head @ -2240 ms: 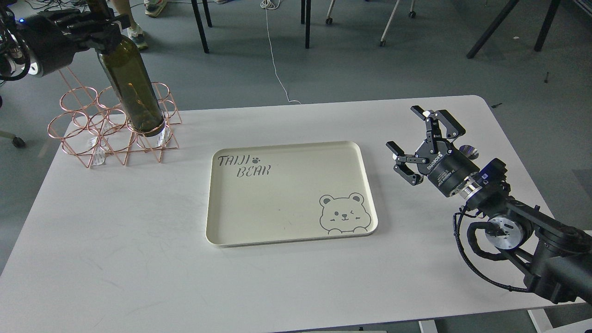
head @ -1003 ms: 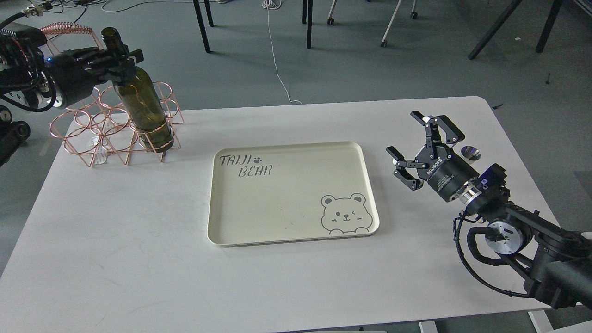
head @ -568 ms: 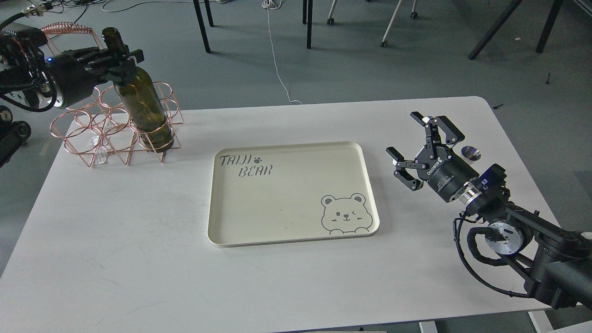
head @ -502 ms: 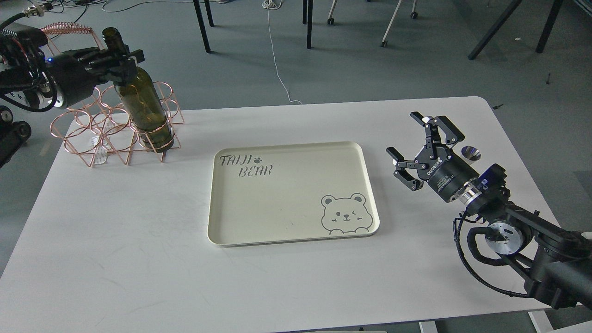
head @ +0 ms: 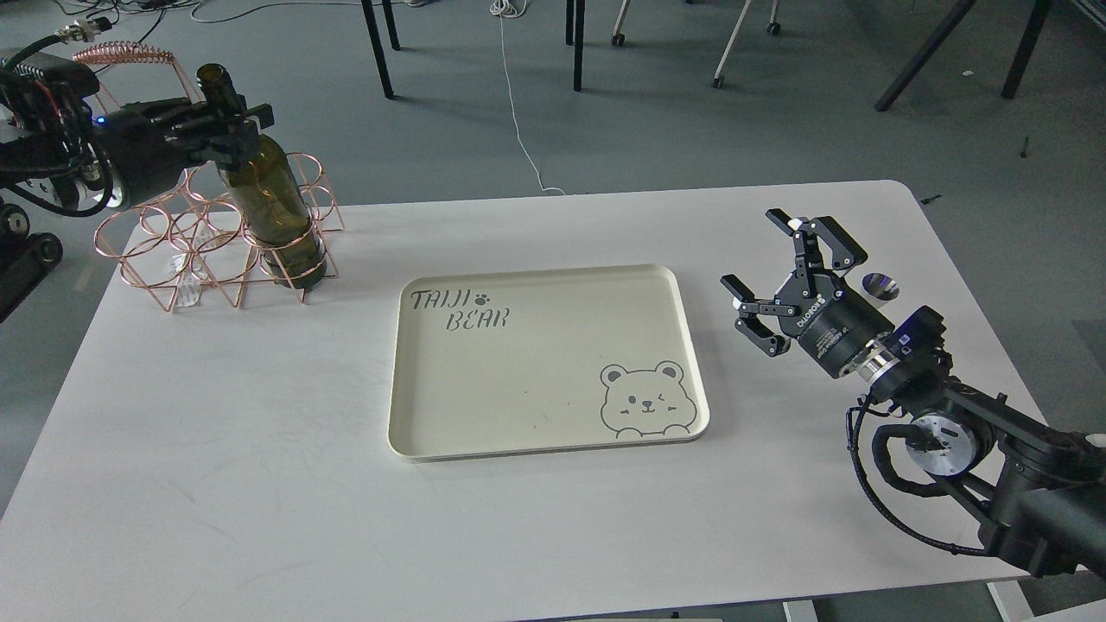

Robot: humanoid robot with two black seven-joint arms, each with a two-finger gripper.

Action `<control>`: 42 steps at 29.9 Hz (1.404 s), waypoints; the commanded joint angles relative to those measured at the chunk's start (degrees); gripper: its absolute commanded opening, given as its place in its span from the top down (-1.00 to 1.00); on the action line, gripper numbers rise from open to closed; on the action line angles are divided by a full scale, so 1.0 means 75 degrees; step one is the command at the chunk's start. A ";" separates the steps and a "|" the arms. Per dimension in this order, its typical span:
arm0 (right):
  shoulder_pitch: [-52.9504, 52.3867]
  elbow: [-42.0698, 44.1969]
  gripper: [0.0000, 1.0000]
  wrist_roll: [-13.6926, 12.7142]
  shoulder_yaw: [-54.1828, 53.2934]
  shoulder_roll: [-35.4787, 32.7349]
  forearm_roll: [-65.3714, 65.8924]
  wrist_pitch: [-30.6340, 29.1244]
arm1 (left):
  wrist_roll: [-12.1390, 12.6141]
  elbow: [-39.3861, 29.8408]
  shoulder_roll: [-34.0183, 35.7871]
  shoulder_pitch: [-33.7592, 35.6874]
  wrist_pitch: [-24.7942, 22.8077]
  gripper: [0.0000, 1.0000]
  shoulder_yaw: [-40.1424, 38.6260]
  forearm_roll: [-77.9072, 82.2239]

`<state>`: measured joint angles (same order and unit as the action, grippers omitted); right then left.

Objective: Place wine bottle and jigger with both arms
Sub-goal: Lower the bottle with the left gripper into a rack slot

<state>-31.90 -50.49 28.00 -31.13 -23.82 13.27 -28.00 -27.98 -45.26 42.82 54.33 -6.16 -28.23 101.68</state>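
Head view, upper left of the frame: wine bottle (head: 263, 207) standing in the nearest right-hand ring of a copper wire rack (head: 186, 250), long axis near upright but leaning, open mouth tipped toward the upper left, base seated low in the ring. Other rings of the rack holding only small clear pieces too blurred to name. Left gripper (head: 226, 130) clamped across the bottle's neck just under the mouth, fingers drawn in tight on the glass.

Centre: cream tray (head: 406, 432) lettered "TAIJI BEAR", bear face drawn in its lower right corner, nothing lying inside it.

Right side: right gripper (head: 782, 276) spread wide, holding nothing, hovering above the white table (head: 259, 484) between tray and jigger (head: 880, 286). Jigger resting on the table just beyond the gripper toward the right edge, seen from above as a shiny round rim, axis apparently vertical.
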 commanded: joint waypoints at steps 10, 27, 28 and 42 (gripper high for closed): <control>0.0000 0.0006 -0.97 0.0000 -0.0009 0.0000 0.0000 0.0000 | -0.0002 -0.0001 -0.0061 0.0021 0.0012 -0.24 -0.0009 -0.0045; 0.0047 0.0006 -0.97 0.0000 -0.0009 0.0000 0.0000 0.0000 | -0.0002 -0.0001 -0.0154 0.0045 0.0047 -0.86 -0.0079 -0.0069; 0.0047 0.0006 -0.97 0.0000 -0.0009 0.0011 0.0000 0.0000 | -0.0002 -0.0001 -0.0166 0.0045 0.0047 -0.85 -0.0079 -0.0069; 0.0047 -0.0006 -0.97 0.0000 -0.0009 0.0000 0.0000 0.0000 | -0.0002 -0.0013 -0.0119 0.0021 0.0024 0.07 -0.0009 -0.0045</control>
<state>-31.55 -50.52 28.00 -31.20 -23.78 13.27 -28.00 -28.06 -45.26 41.55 54.55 -6.00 -28.44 101.10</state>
